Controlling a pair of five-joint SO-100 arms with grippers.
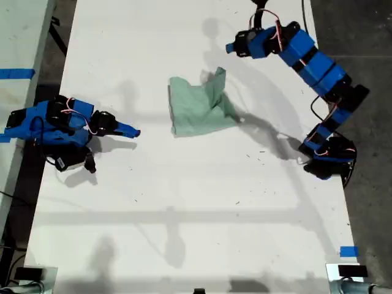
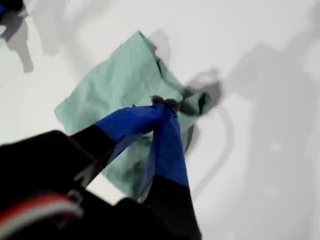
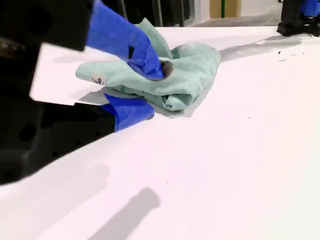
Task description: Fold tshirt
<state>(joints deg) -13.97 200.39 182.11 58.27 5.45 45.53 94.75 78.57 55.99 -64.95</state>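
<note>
White table (image 1: 184, 202) holds the tshirt (image 1: 199, 107), its small label (image 3: 98, 79) unreadable

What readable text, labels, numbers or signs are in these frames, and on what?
Small white tag on the tshirt: dark printed marks, too small and blurred to read.
Blue tape pieces on the table: plain, no writing.
My first gripper and my second gripper: no lettering visible.
Nothing else readable in any view.
</note>
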